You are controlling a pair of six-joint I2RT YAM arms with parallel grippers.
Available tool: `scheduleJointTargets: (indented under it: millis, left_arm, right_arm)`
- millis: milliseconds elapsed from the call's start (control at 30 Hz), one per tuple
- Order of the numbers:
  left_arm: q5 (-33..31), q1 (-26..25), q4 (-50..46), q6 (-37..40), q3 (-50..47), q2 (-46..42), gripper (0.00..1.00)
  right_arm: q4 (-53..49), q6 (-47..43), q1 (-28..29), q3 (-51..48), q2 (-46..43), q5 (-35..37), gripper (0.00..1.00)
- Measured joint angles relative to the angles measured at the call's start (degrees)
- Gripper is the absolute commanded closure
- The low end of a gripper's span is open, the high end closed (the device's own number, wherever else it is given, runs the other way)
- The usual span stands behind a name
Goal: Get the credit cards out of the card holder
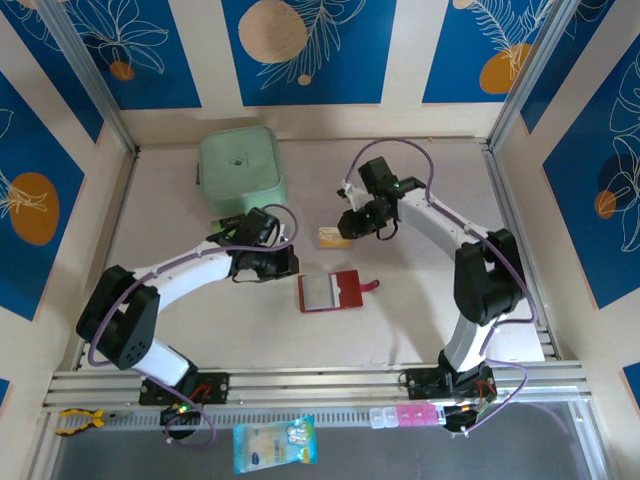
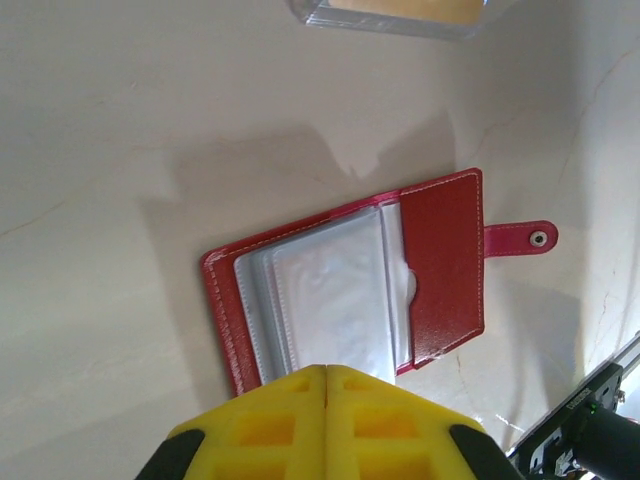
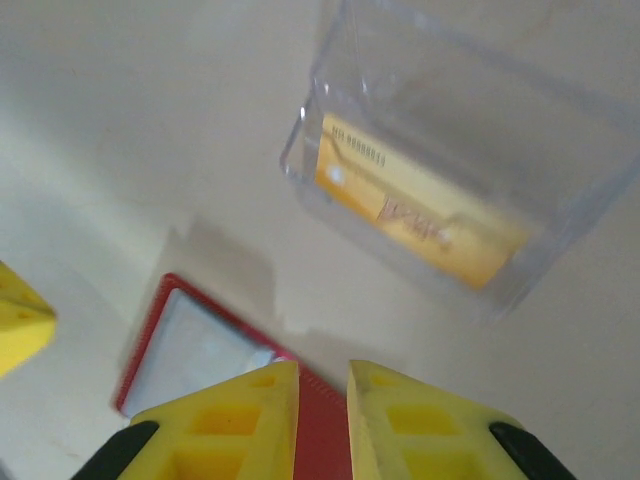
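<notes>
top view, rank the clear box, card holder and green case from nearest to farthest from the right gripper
From the right gripper:
1. clear box, just beside it on its left
2. card holder, lying open, nearer the arm bases
3. green case, far back left

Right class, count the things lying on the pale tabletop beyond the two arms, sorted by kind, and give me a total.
Red card holder: 1
Clear plastic box: 1
Gold card, inside that box: 1
Mint-green case: 1
Small green item, partly hidden by the left gripper: 1
Total: 5
</notes>
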Motion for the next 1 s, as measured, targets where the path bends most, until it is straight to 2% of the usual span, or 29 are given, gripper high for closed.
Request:
scheduleJointTargets:
  millis: [133,400,600,700,900,1000]
  left_arm:
    - [0.0,-1.7,2.0,-0.4,-1.2,1.4,0.97]
    - [-0.9,-4.4,4.9,-2.1,-4.5,4.3,0.98]
    - [-1.9,-5.2,6.6,-3.3,-6.4,5.9,0.99]
    - [-2.1,-5.2,7.3,-3.4,-6.7,6.4,0.99]
    - [-3.3,-5.2,7.7,-3.3,-6.7,6.5,0.99]
    - [-3.7,-5.2,7.7,-3.2,-6.7,6.6,0.99]
  right_arm:
    - [3.2,10.0,1.4,-7.3,-5.2,-2.1,0.79]
    - [6.2,22.4,3.8,-11.3,-8.7,-2.7,0.80]
    - [6.4,26.3,6.2,-13.5,-8.8,-2.7,0.76]
    - [7.0,27.9,7.6,-14.6,-8.8,-2.7,0.69]
    - [9.7,31.1,9.4,-17.4,-8.8,-4.1,0.61]
    - [12.0,33.0,9.9,-18.7,-8.5,-5.8,0.60]
